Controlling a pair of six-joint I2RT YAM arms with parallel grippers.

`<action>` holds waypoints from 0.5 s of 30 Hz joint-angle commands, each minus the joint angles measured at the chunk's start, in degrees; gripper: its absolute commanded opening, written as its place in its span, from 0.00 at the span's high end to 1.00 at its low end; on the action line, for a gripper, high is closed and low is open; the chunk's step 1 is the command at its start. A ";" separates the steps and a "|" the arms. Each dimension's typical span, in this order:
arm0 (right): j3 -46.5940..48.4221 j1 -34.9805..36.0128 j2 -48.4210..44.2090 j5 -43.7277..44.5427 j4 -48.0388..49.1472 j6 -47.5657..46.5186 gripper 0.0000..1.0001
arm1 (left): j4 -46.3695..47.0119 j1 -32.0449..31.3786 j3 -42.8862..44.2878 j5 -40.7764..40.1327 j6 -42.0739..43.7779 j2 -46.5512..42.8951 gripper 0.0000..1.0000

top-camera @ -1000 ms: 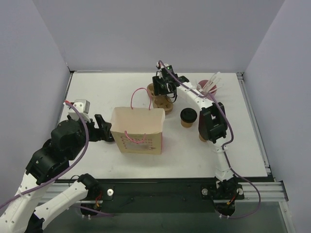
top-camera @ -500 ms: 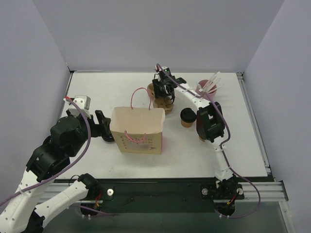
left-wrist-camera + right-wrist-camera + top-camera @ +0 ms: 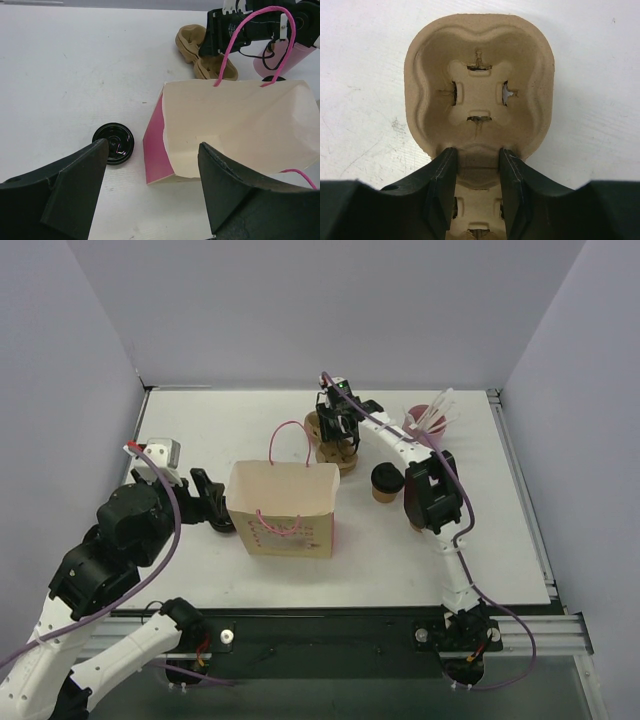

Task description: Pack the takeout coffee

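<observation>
A kraft-brown coffee cup (image 3: 386,481) with a black lid stands right of the paper bag (image 3: 283,508). A second brown cup (image 3: 416,524) peeks out from under my right arm. The brown pulp tray (image 3: 336,454) lies behind the bag. My right gripper (image 3: 338,426) is over the tray. In the right wrist view the gripper (image 3: 476,152) is shut on the ridge between the two holes of the tray (image 3: 479,90). My left gripper (image 3: 205,498) is open and empty just left of the bag (image 3: 235,125).
A loose black lid (image 3: 113,143) lies on the table left of the bag, near my left gripper (image 3: 152,147). A pink cup with white sticks (image 3: 428,420) stands at the back right. The bag is upright and open, with pink handles.
My right gripper has moved a little left and down onto the pulp tray. My left arm has barely moved.
</observation>
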 commanded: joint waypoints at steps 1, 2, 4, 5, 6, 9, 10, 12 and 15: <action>1.51 -0.63 -6.08 1.69 -2.30 -0.88 0.73 | 2.64 -0.21 1.12 -1.17 -0.02 -0.75 0.18; 1.34 -0.80 -6.52 1.69 -2.30 -1.06 0.73 | 2.73 -0.21 0.77 -1.17 -0.02 -1.01 0.18; 1.08 -0.89 -7.32 3.17 -2.39 -1.41 0.73 | 3.34 -0.21 0.24 -1.08 -0.02 -1.19 0.18; 0.90 -0.89 -7.67 3.19 -2.48 -1.67 0.73 | 3.52 -0.21 -0.03 -1.08 0.06 -1.28 0.18; 0.20 -0.89 -8.19 3.19 -2.56 -1.67 0.73 | 3.87 -0.21 -0.11 -1.08 0.24 -1.19 0.18; -0.86 -0.80 -8.55 2.84 -2.56 -1.76 0.73 | 4.40 -0.21 -0.29 -1.16 0.94 -0.93 0.18; -1.03 -0.80 -8.72 2.75 -2.56 -1.76 0.74 | 4.58 -0.21 -0.29 -1.17 1.12 -0.84 0.18; -1.12 -0.80 -9.16 2.75 -2.65 -1.41 0.74 | 4.66 -0.21 0.06 -1.08 1.29 -0.58 0.18; -0.42 -0.80 -10.39 2.31 -3.26 -1.41 0.74 | 4.49 -0.21 0.58 -0.73 1.73 0.04 0.18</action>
